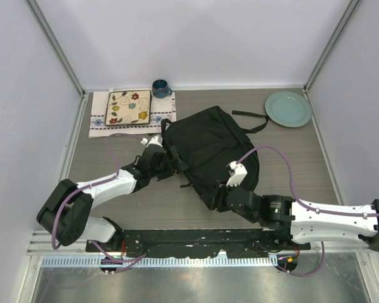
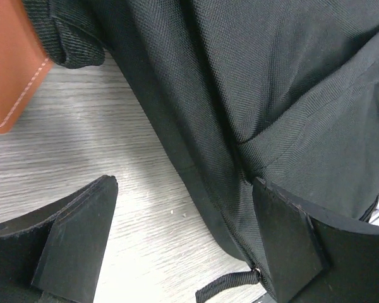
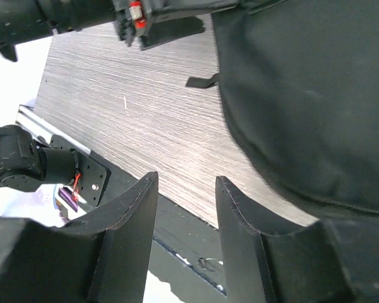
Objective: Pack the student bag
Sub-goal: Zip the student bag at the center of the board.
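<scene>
The student bag, a large black fabric backpack, lies flat in the middle of the table with straps trailing toward the back right. My left gripper is at the bag's left edge, open wide. In the left wrist view its right finger rests against the bag's side by a zipper with a short black pull strap. My right gripper is at the bag's near edge, open and empty, with the bag just to its right.
A brown leather item lies left of the bag. At the back left are a floral square on a white cloth and a blue mug. A green plate sits back right. Grey walls close in the table.
</scene>
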